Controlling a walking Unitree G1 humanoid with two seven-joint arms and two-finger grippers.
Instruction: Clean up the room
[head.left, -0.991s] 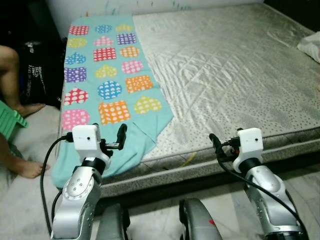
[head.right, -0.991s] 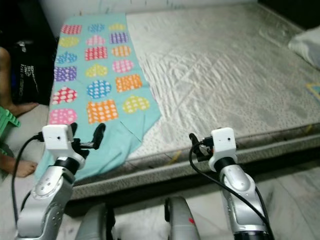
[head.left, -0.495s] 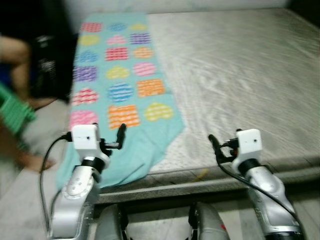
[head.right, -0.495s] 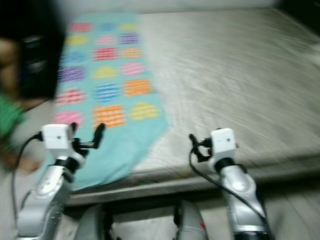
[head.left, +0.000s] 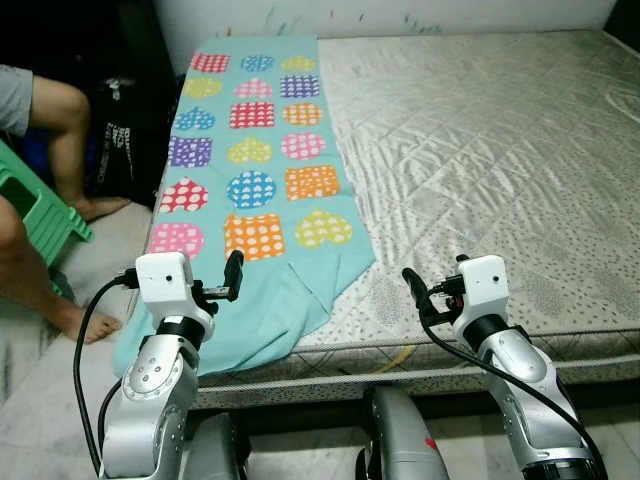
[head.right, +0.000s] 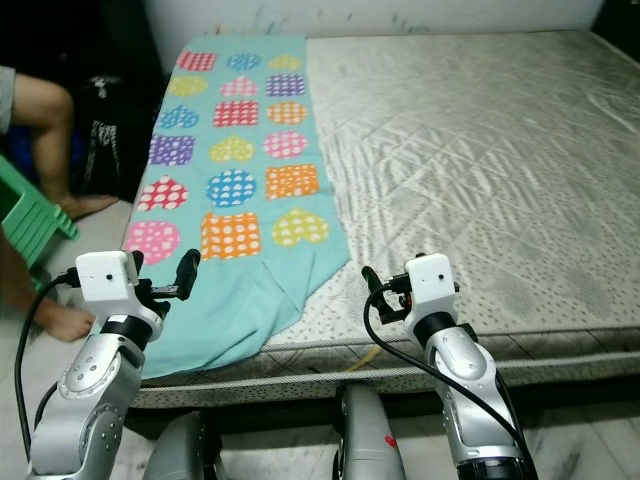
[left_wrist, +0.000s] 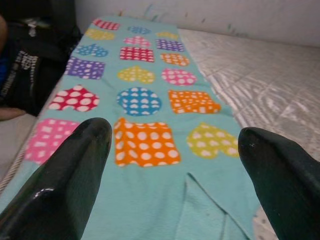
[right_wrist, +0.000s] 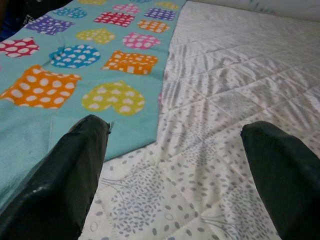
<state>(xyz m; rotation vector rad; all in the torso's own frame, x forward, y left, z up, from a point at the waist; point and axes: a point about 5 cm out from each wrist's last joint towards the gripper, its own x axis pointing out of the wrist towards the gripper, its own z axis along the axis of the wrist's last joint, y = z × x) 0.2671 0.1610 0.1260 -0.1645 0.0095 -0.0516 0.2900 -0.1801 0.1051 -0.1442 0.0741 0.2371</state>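
A teal blanket (head.left: 250, 190) printed with dotted hearts and squares lies along the left side of a grey quilted mattress (head.left: 480, 150). Its near end is rumpled and hangs over the mattress's front edge. My left gripper (head.left: 222, 285) hovers above that hanging end, open, with nothing between its fingers (left_wrist: 60, 185). My right gripper (head.left: 430, 295) is held over the mattress's front edge, to the right of the blanket's corner, also open and empty. In the right wrist view the blanket (right_wrist: 75, 55) lies beyond the fingers (right_wrist: 75, 170).
A person sits at the left with bare legs (head.left: 60, 110) and a foot (head.left: 85, 325) on the floor beside the bed. A green stool (head.left: 35, 215) and a black bag (head.left: 120, 130) stand there too. My own legs (head.left: 400, 440) are against the bed's front.
The whole picture has shifted right and sharpened after a blur, so the camera moved. Both grippers keep the same open pose in front of me.
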